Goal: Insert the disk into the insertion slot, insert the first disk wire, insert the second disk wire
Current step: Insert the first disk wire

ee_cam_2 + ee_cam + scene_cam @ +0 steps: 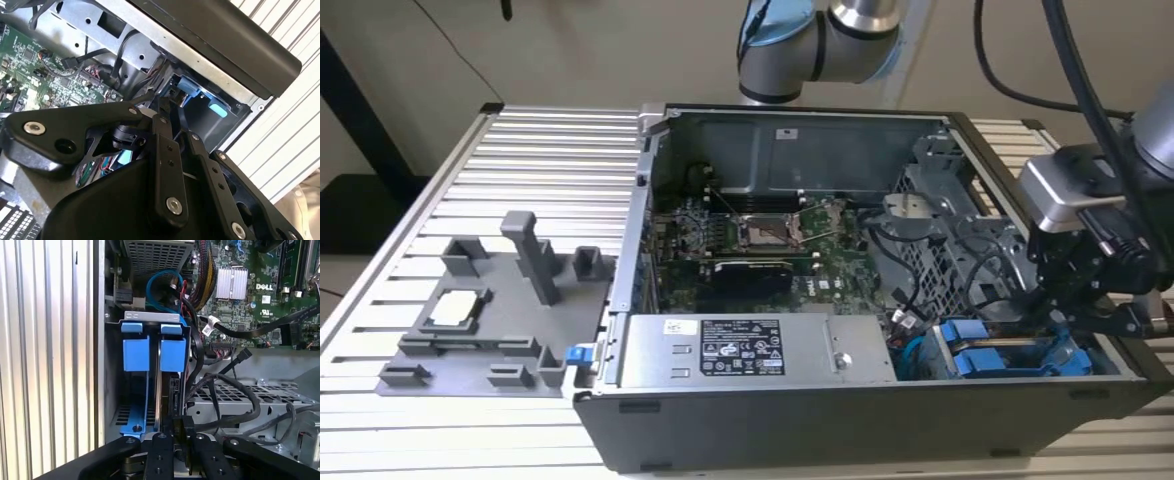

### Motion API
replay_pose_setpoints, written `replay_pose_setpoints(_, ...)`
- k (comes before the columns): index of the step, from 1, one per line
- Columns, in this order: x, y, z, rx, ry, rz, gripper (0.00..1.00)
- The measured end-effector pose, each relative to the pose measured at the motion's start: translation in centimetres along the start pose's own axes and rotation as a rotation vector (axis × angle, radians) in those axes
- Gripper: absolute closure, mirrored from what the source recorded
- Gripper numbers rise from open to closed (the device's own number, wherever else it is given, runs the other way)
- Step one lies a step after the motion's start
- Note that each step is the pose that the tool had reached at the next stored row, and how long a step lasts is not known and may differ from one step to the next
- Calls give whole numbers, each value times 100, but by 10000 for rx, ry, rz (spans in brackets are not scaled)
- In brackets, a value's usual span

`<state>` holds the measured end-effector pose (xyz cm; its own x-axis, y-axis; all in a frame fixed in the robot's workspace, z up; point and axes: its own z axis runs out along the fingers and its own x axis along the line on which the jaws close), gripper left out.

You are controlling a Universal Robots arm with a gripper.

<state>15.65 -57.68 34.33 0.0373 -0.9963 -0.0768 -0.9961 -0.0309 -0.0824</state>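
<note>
Hanging over the drive corner of the open PC case, your gripper [181, 440] has its jaws drawn narrow, and they appear to pinch a black wire plug [183, 426] right at the rear edge of the disk [172, 354]. A grip that low looks meant to keep the plug square to the socket. The disk itself sits upright in the insertion slot [150, 316], a grey sheet-metal bay, w/ its bright blue plastic carrier tab showing. It stands in the bay with only blue carrier plastic just beside it, so the seating step reads as done. From the plug, a round black cable [256, 402] loops over a perforated grey plate [285, 392], w/ the green motherboard [260, 305] beyond. In the exterior view, the case [854, 430] rests on a ribbed aluminium desk [547, 170], beside a matte grey fixture tray [500, 300]. Whether the plug is fully home, you can't tell from here.
</note>
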Motion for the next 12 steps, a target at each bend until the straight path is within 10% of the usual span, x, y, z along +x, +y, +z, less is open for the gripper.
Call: replay_pose_setpoints(12,-3,3,34,3,2,0,81)
